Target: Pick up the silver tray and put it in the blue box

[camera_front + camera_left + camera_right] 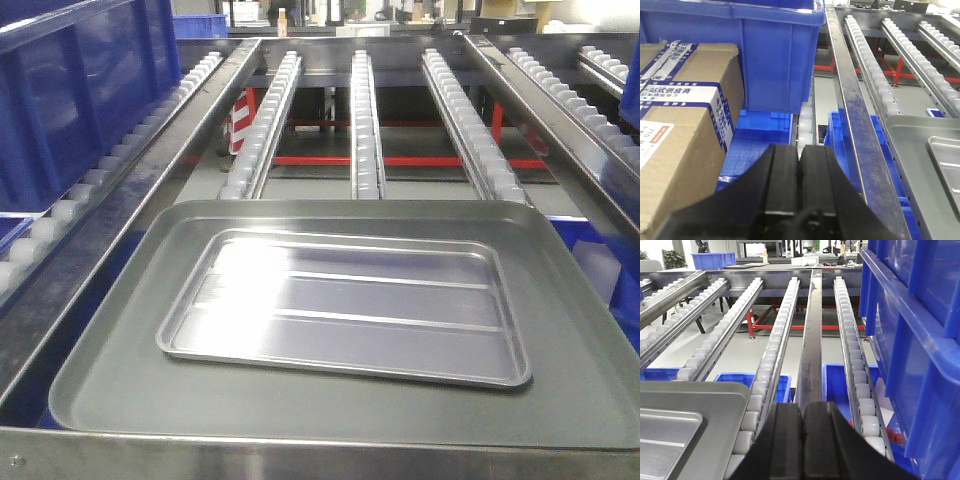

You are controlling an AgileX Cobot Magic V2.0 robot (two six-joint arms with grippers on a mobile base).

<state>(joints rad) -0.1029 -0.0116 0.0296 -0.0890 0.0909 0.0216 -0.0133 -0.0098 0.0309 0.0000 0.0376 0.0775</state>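
The shiny silver tray lies flat inside a larger dull grey tray at the near end of the roller conveyor; nothing touches it. The blue box stands at the far left on the rollers and fills the top of the left wrist view. My left gripper is shut and empty, left of the trays, whose corner shows at the lower right. Also shut and empty, my right gripper hangs right of the grey tray and silver tray. Neither gripper appears in the front view.
A cardboard carton stands beside the left gripper. A steel side rail separates it from the trays. Another large blue crate rises close on the right. Roller tracks run away ahead, with small blue bins below them.
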